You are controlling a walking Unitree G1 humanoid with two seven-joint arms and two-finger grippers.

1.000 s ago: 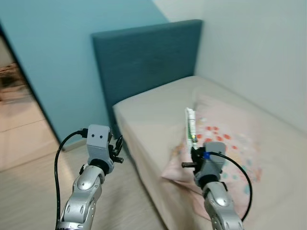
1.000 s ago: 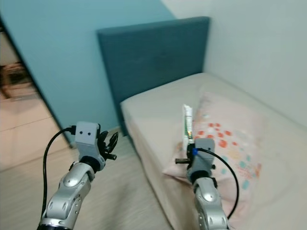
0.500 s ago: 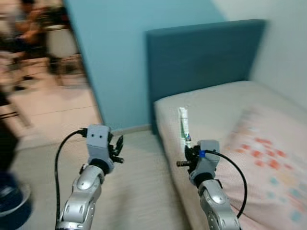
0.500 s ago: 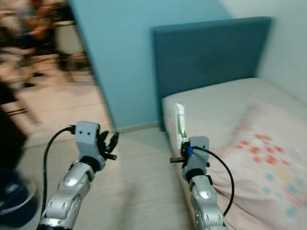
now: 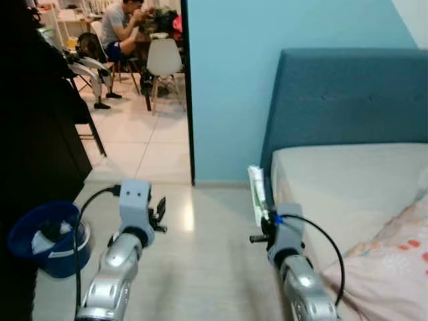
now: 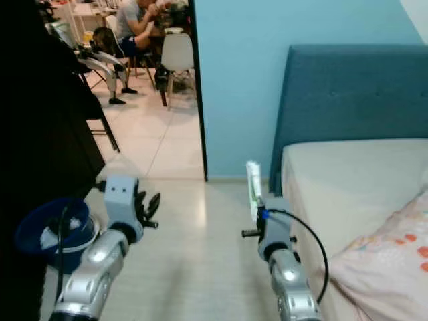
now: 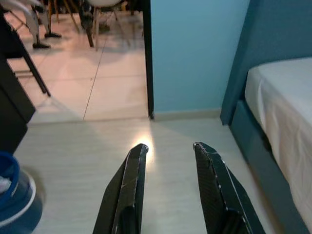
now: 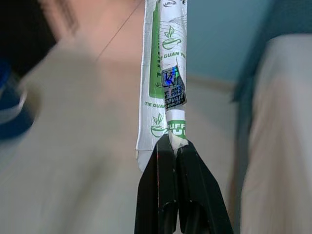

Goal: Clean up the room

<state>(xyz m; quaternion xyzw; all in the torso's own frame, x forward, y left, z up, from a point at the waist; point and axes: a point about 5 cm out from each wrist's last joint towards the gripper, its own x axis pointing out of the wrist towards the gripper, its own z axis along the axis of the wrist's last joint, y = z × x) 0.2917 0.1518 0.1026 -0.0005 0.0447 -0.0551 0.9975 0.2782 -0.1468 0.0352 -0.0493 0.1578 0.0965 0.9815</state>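
A flat white-and-green tea packet (image 8: 163,73) stands upright in my right gripper (image 8: 174,145), which is shut on its lower end. In the eye views the packet (image 5: 256,194) rises above the right gripper (image 5: 266,217), held over the floor just beside the bed's corner. My left gripper (image 7: 168,148) is open with nothing between its fingers, held over the pale floor (image 5: 207,254). A blue bin (image 5: 48,235) with white rubbish inside sits on the floor to the left, beyond the left arm.
A bed with a beige mattress (image 5: 348,180), teal headboard (image 5: 348,100) and a floral pillow (image 5: 388,267) lies at right. A dark cabinet (image 5: 33,134) stands at left. Through the doorway a person (image 5: 124,27) sits among chairs (image 5: 164,63).
The whole view has swung left from the bed toward the doorway and floor; the blue bin and the far room have come into sight. Both grippers keep their pose, the packet still held.
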